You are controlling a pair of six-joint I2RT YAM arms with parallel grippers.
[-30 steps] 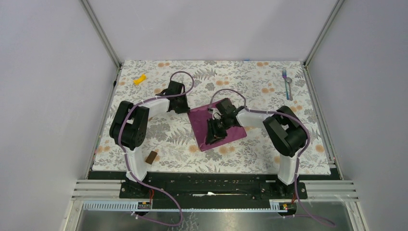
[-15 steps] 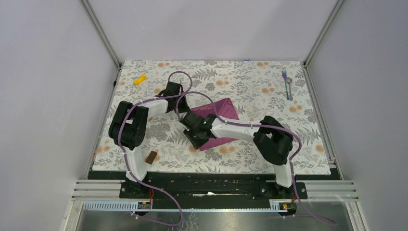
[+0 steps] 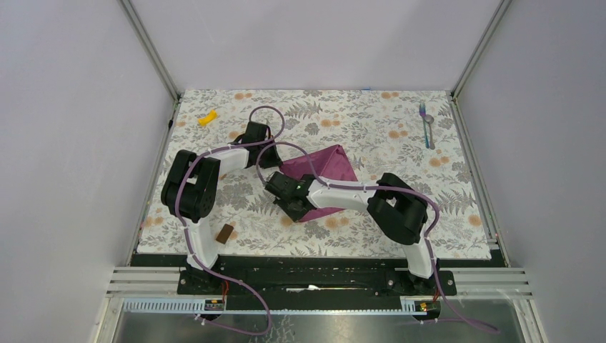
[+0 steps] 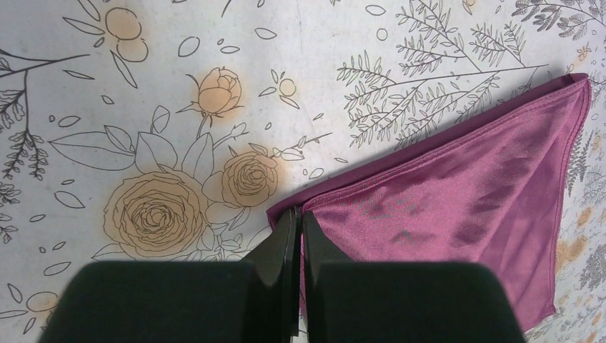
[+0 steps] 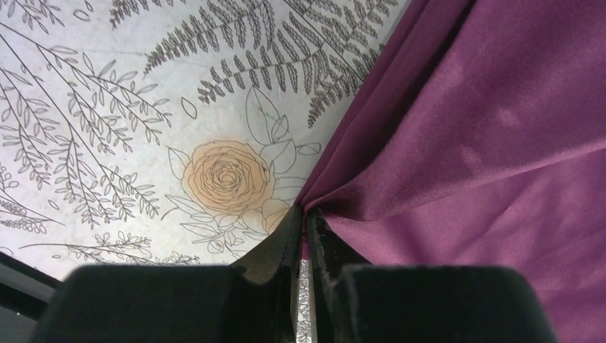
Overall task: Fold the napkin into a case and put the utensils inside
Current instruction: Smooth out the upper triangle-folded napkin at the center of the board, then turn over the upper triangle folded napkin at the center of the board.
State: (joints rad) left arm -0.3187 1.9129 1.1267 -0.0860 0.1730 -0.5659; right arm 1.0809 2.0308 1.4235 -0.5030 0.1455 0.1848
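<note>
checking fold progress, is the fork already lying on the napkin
No, the fork lies near the far right corner, well apart from the napkin.

Plum-magenta napkin [image 3: 330,166] half-folded mid floral table [image 3: 250,214]; utensils [image 3: 426,127], fork and spoon, side by side near its far right corner

Seen from my station, this is a robotics lab test cell. Plain pale walls [image 3: 71,157] close in the table on three sides, joined by bare aluminium posts [image 3: 148,50]. The left arm [image 3: 191,187] and right arm [image 3: 400,209] are bolted to a black rail [image 3: 314,275] backed by slotted metal extrusion [image 3: 493,280], with purple cables [image 3: 266,108] looping loose over them. The one homely touch is a floral tablecloth [image 3: 371,114], laid flat as the work surface inside the frame.
</note>
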